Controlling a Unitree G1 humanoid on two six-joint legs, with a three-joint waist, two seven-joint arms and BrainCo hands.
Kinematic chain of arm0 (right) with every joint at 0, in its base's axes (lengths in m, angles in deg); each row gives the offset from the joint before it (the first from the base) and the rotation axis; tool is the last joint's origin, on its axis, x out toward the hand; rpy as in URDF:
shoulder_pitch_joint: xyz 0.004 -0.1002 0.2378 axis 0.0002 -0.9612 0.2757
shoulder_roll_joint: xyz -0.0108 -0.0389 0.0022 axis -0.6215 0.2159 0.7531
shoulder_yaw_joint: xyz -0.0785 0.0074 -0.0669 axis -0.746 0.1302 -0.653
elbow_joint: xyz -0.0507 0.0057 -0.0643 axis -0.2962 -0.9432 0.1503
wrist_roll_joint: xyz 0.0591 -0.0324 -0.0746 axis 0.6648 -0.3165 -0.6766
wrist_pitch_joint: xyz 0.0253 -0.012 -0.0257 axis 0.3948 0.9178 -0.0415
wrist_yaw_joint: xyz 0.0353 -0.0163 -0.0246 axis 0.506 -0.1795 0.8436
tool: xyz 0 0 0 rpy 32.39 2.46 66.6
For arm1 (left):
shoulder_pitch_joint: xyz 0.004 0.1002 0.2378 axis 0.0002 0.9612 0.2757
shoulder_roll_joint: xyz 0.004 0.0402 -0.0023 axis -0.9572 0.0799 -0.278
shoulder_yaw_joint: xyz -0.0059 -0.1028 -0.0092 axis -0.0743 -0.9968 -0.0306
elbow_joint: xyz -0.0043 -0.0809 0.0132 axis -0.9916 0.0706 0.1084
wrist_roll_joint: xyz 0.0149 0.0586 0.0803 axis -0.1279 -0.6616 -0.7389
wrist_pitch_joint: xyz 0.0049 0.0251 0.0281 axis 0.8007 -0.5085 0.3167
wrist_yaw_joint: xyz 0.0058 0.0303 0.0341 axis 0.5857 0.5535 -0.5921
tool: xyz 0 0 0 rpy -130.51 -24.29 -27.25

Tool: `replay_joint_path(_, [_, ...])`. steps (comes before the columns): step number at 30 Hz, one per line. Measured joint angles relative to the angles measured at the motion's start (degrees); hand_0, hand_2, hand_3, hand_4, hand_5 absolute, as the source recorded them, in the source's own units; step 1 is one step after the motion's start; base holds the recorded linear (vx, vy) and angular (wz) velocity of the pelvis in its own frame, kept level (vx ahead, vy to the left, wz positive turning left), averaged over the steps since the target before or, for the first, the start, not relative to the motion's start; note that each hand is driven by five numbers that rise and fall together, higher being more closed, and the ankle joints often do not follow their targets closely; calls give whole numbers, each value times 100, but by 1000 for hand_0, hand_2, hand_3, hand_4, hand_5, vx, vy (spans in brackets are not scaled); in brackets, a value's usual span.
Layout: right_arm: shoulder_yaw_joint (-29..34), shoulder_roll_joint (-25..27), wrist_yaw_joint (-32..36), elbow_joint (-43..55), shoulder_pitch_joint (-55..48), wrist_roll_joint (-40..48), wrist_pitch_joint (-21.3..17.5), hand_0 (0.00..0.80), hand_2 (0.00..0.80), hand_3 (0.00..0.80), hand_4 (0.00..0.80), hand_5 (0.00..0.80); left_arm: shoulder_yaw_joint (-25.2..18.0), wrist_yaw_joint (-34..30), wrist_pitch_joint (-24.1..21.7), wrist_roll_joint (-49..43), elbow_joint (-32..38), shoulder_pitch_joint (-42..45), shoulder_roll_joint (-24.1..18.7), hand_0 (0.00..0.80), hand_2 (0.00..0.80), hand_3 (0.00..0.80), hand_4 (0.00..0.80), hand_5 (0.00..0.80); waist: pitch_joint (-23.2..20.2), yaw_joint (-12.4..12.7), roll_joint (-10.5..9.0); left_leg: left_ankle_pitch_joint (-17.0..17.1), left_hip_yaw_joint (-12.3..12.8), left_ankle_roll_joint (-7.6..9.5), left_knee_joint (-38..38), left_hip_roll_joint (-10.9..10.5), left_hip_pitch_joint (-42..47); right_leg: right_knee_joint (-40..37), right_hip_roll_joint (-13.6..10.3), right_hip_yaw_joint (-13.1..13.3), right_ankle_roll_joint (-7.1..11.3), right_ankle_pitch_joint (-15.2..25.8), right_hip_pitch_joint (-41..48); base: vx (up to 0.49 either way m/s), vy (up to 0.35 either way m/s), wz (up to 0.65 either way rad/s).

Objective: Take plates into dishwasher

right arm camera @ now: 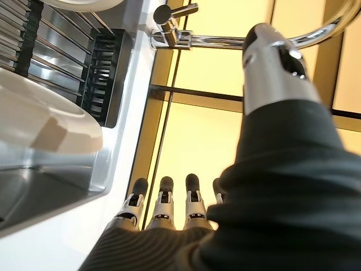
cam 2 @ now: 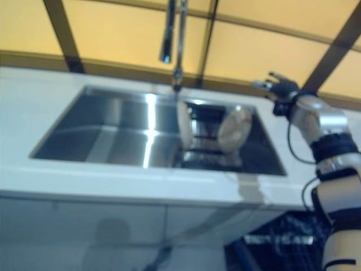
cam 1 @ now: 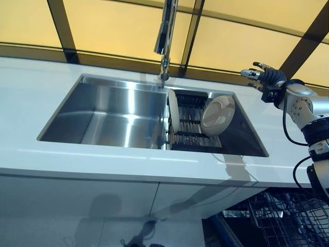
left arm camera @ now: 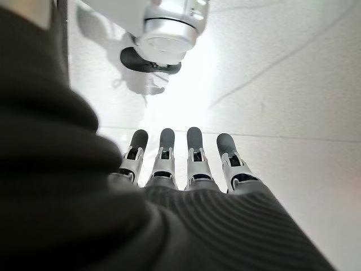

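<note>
**Item: plates, two.** Both stand in the black rack (cam 1: 191,135) in the right half of the sink (cam 1: 103,121). The leaning plate (cam 1: 218,115) tilts against the rack's right side with its face turned to you. The upright plate (cam 1: 174,112) stands edge-on at the rack's left end, just below the faucet (cam 1: 165,36). Neither is held.

**Item: right hand (cam 1: 267,77).** It hovers above the counter (cam 1: 31,98) past the sink's back right corner, apart from both plates. Fingers are straight and spread; it grasps nothing.

**Item: left hand (left arm camera: 186,164).** It shows only in its own wrist view, pointing at the floor. Fingers are extended and it is empty.

**Item: dishwasher basket (cam 1: 280,218).** This dark wire rack sits low, under the counter's right end.

**Hazards, as you should judge them:**
- The leaning plate looks loosely propped. If you nudge its rim before you close on it, it likely slides or falls flat into the sink.
- The plates look smooth and glazed. A pinch on the edge alone may slip as you lift.
- The sink wall stands close beside the leaning plate, so a low approach risks knocking your fingers on it.
- The faucet hangs over the upright plate. Lifting that one straight up may strike the spout.
- The basket lies well below the sink, so a long carry downward gives a weak hold time to fail.
</note>
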Motion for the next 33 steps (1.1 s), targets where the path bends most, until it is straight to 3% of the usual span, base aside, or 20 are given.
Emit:
replay_joint_path(9, [-214,-9,-181,-16,168,-116,157,0,0,0,0,0,124,107,-29,123,131,-228,-127,0,0,0,0,0,491,26,0,26,-99,4,132,-5,-278,1,11,0,-20,30,-130,-27,-4,9])
replay_joint_path(33, [-429,63,86,-643,567,-611,359,0,0,0,0,0,147,73,-128,278,237,-337,-136,0,0,0,0,0,527,-40,29,28,-58,6,105,1,-359,1,9,24,-21,35,-249,0,0,0])
